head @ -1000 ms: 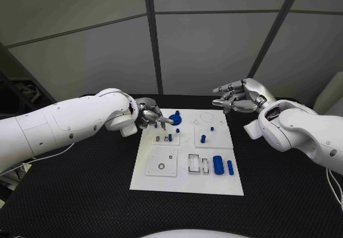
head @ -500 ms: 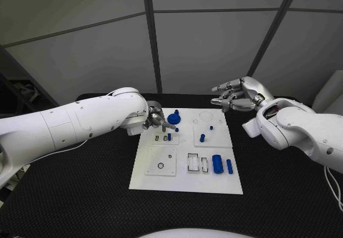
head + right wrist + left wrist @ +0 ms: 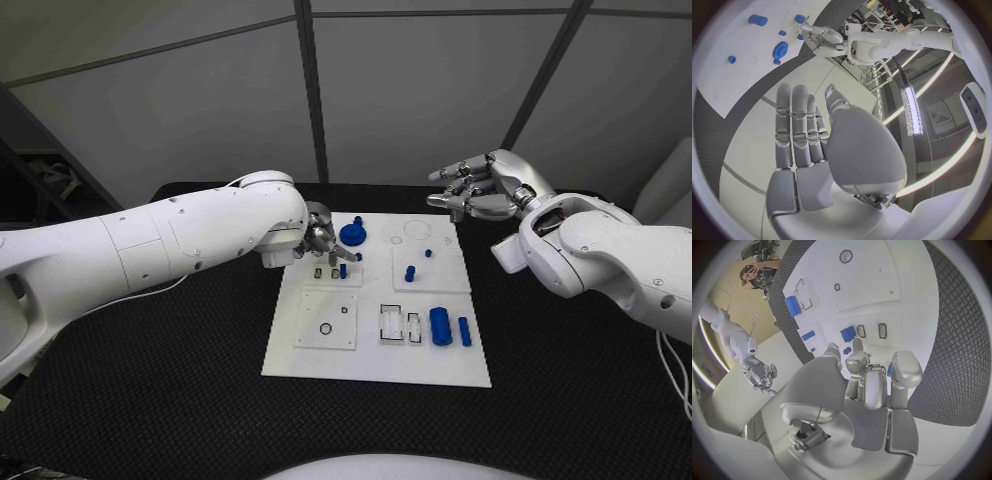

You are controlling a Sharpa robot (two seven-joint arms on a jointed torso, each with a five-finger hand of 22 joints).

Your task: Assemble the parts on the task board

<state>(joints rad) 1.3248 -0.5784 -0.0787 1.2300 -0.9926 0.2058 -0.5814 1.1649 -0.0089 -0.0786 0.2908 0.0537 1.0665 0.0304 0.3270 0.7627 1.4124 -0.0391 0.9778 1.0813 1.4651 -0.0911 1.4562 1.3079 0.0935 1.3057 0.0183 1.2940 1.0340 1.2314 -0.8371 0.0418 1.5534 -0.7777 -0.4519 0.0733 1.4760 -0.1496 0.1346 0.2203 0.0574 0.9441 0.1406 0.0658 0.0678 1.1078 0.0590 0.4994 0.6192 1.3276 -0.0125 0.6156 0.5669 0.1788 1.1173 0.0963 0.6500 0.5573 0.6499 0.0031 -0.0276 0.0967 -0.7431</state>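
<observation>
Left hand is seen over the task board, fingers bunched narrow beside small blue parts; whether anything is pinched cannot be told. Right hand is raised past the board's far corner, fingers straight, nothing held. No legible writing.

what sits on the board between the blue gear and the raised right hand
In the head view, only faint empty circular outlines on the white task board lie between the blue gear and the right hand.

The left hand reaches over the white board, its fingertips near a small blue block.
</observation>
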